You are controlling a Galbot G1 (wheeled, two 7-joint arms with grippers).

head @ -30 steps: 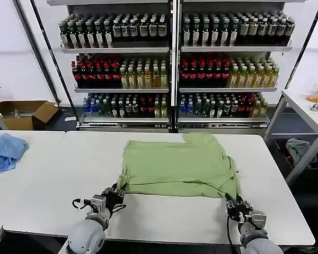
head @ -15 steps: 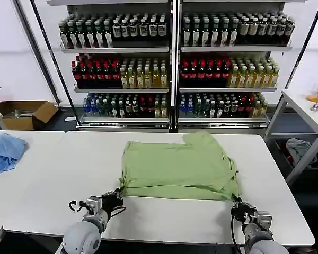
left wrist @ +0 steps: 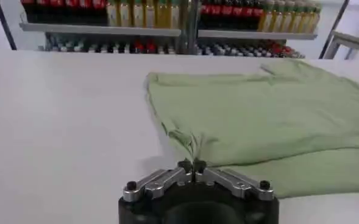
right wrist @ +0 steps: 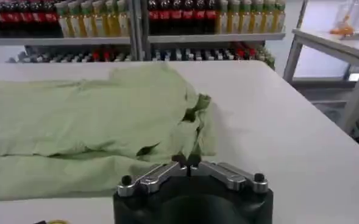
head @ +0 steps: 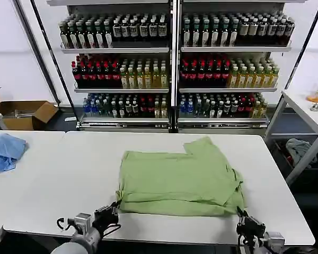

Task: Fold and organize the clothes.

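While both arms sit low at the table's (head: pixel 53 174) near edge, the left gripper (left wrist: pixel 193 165) pinches the green shirt's (head: pixel 180 177) 7 o'clock corner and the right gripper (right wrist: pixel 187 162) pinches the 5 o'clock corner; shirt's mid-table, folded.

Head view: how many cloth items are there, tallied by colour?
Light green shirt: 1
Light blue cloth: 1
Grey-green garment heap: 1
Total: 3
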